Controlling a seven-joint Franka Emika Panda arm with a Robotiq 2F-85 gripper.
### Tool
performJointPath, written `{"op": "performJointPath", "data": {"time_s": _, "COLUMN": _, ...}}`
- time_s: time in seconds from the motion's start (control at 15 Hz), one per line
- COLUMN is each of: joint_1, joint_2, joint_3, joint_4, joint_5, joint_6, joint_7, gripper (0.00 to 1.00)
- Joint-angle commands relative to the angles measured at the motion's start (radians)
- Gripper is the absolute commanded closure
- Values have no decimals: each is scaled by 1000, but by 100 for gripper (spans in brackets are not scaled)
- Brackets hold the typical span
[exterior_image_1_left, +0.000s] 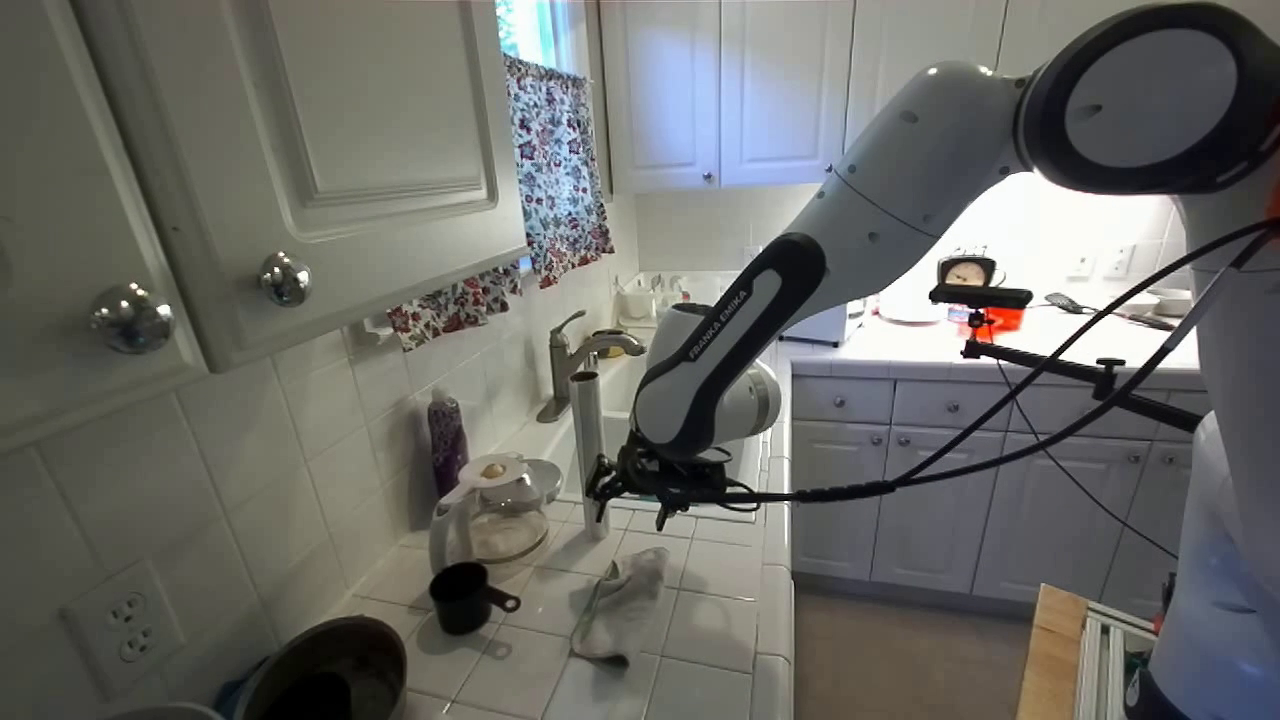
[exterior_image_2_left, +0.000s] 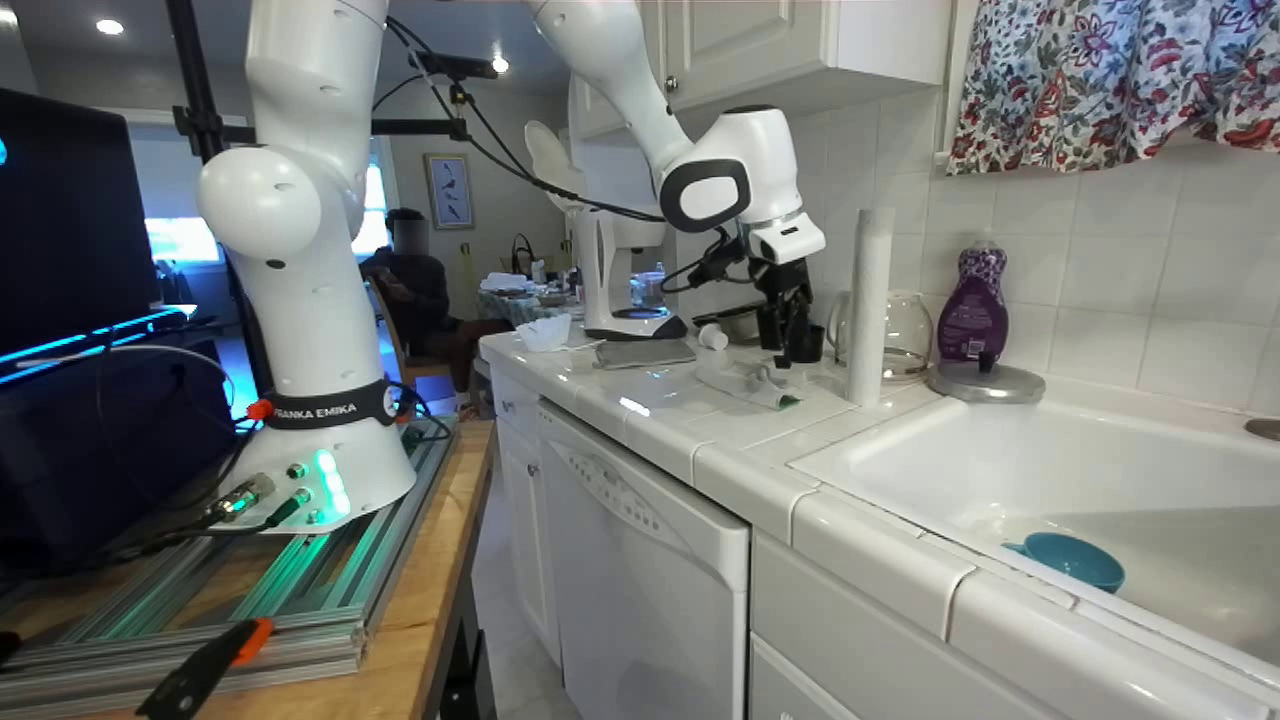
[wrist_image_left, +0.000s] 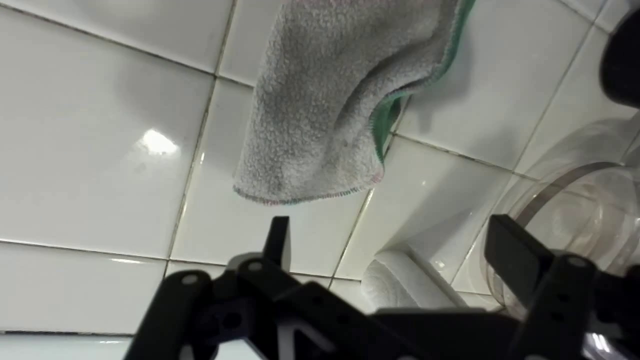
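Observation:
My gripper (wrist_image_left: 390, 232) is open and empty above the tiled counter, fingers pointing down; it shows in both exterior views (exterior_image_1_left: 632, 510) (exterior_image_2_left: 783, 340). A crumpled grey cloth with green edging (wrist_image_left: 330, 110) lies on the counter just beyond the fingertips, also in both exterior views (exterior_image_1_left: 620, 608) (exterior_image_2_left: 745, 385). A white paper roll (wrist_image_left: 400, 277) stands upright close beside the gripper (exterior_image_1_left: 588, 440) (exterior_image_2_left: 872, 300). In the wrist view its base shows between the fingers. A glass carafe with a white handle (exterior_image_1_left: 505, 525) stands behind the roll (wrist_image_left: 590, 215). A black cup with a handle (exterior_image_1_left: 462, 600) stands near the cloth.
A white sink (exterior_image_2_left: 960, 480) holds a teal cup (exterior_image_2_left: 1072, 560). A metal lid (exterior_image_2_left: 985, 382) sits at its rim. A purple bottle (exterior_image_2_left: 975, 305) stands by the wall. A faucet (exterior_image_1_left: 565, 365), a dark pan (exterior_image_1_left: 330, 670) and overhead cabinets (exterior_image_1_left: 390, 110) surround the counter.

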Motion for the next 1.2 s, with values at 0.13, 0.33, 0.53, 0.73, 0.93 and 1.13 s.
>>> {"op": "performJointPath", "data": {"time_s": 0.13, "joint_1": -32, "joint_2": 46, "joint_3": 3, "joint_4": 160, "joint_5": 47, "joint_6": -243, "joint_7": 156, "gripper": 0}}
{"op": "performJointPath", "data": {"time_s": 0.33, "joint_1": -46, "joint_2": 97, "joint_3": 0, "joint_4": 263, "joint_5": 39, "joint_6": -359, "joint_7": 237, "gripper": 0}}
{"op": "performJointPath", "data": {"time_s": 0.53, "joint_1": -52, "joint_2": 154, "joint_3": 6, "joint_4": 343, "joint_5": 39, "joint_6": -439, "joint_7": 284, "gripper": 11}}
{"op": "performJointPath", "data": {"time_s": 0.73, "joint_1": -49, "joint_2": 191, "joint_3": 10, "joint_4": 376, "joint_5": 40, "joint_6": -467, "joint_7": 313, "gripper": 14}}
{"op": "performJointPath", "data": {"time_s": 0.93, "joint_1": -43, "joint_2": 200, "joint_3": 20, "joint_4": 364, "joint_5": 41, "joint_6": -450, "joint_7": 316, "gripper": 12}}
{"op": "performJointPath", "data": {"time_s": 1.13, "joint_1": -41, "joint_2": 205, "joint_3": 26, "joint_4": 354, "joint_5": 44, "joint_6": -443, "joint_7": 322, "gripper": 31}}
